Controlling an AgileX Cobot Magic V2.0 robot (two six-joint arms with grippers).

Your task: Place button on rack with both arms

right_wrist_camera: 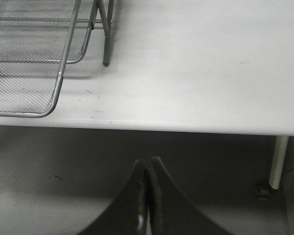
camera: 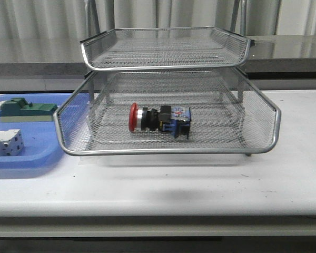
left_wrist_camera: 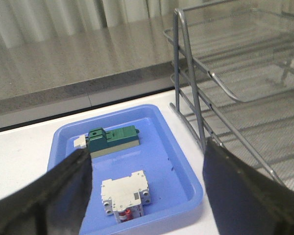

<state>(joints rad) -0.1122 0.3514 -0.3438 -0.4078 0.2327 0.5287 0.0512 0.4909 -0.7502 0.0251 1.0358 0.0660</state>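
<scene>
Button [camera: 159, 119] already lies sideways in the rack [camera: 168, 150], well clear of the partly open left gripper [left_wrist_camera: 146, 186] and pinched-closed, empty right gripper [right_wrist_camera: 147, 196].

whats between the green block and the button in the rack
In the front view, only the rack's left mesh wall and rim stand between the green block on the blue tray and the button; the mesh floor beyond is bare.

Front camera faces the rack [camera: 168, 105] closely; both wrist cameras glimpse its edges.
</scene>
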